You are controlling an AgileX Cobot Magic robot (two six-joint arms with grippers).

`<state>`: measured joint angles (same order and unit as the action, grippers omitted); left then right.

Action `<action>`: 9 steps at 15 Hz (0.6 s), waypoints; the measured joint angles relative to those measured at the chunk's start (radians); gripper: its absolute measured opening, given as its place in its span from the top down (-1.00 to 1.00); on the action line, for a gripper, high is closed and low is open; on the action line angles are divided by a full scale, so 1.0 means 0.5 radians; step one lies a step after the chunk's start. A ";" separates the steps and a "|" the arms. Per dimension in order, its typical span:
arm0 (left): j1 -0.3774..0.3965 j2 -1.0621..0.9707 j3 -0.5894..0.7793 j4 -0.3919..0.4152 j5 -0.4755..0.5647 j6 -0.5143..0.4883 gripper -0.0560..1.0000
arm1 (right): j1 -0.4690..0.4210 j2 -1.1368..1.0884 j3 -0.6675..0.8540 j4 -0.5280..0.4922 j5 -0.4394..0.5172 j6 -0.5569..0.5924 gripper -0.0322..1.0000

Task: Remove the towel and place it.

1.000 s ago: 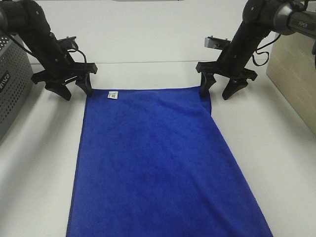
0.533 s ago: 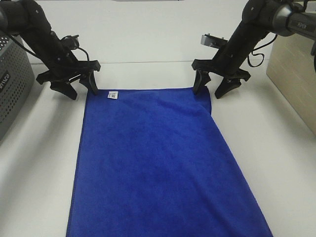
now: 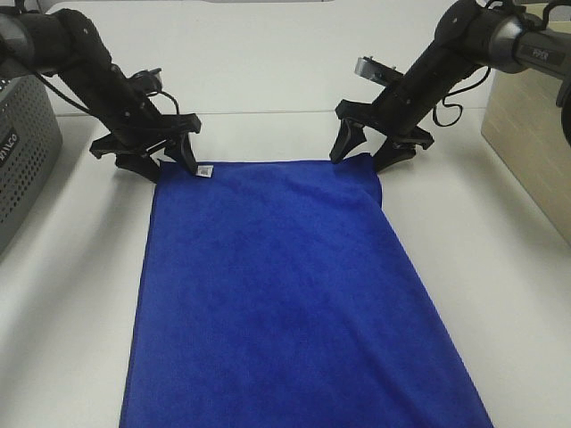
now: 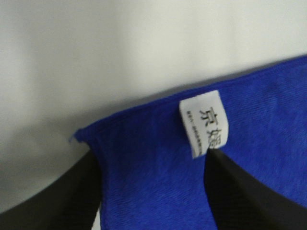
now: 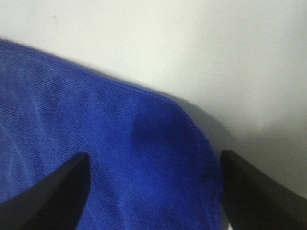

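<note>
Starting up front: the towel (image 3: 285,294) is lying flat and spread out on the white table (image 3: 71,294). Its near end runs off the bottom of the overhead shot, so that edge can't be seen. It gets narrower toward the back, mostly on the right side.

At the far edge there's a white tag (image 3: 204,170) sitting near the left corner. Both arms are right at that far edge. The left fingers (image 3: 186,153) are spread wide over the tagged corner. In the wrist cam that corner sits in the gap between the two fingers (image 4: 72,201), and one tip covers the bottom of the tag (image 4: 205,123). Nothing is pinched.

Same deal on the other side: the right fingers (image 3: 342,143) are wide apart, straddling the far right corner (image 5: 120,158), with no grip on it.

A grey basket (image 3: 22,152) sits off at the left edge and a tan box (image 3: 526,134) at the right.
</note>
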<state>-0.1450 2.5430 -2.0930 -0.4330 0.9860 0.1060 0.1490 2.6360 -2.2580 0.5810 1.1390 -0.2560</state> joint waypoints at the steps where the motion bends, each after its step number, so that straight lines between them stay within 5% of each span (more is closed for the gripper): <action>1: -0.022 0.010 -0.014 -0.018 -0.022 0.000 -0.18 | 0.000 0.010 0.000 0.042 0.000 -0.030 -0.41; 9: -0.076 0.048 -0.056 -0.072 -0.060 0.014 -0.13 | 0.002 0.026 0.000 0.084 -0.002 -0.094 -0.28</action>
<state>-0.1830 2.5670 -2.1210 -0.4690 0.9560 0.1130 0.1500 2.6490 -2.2580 0.6230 1.1380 -0.3030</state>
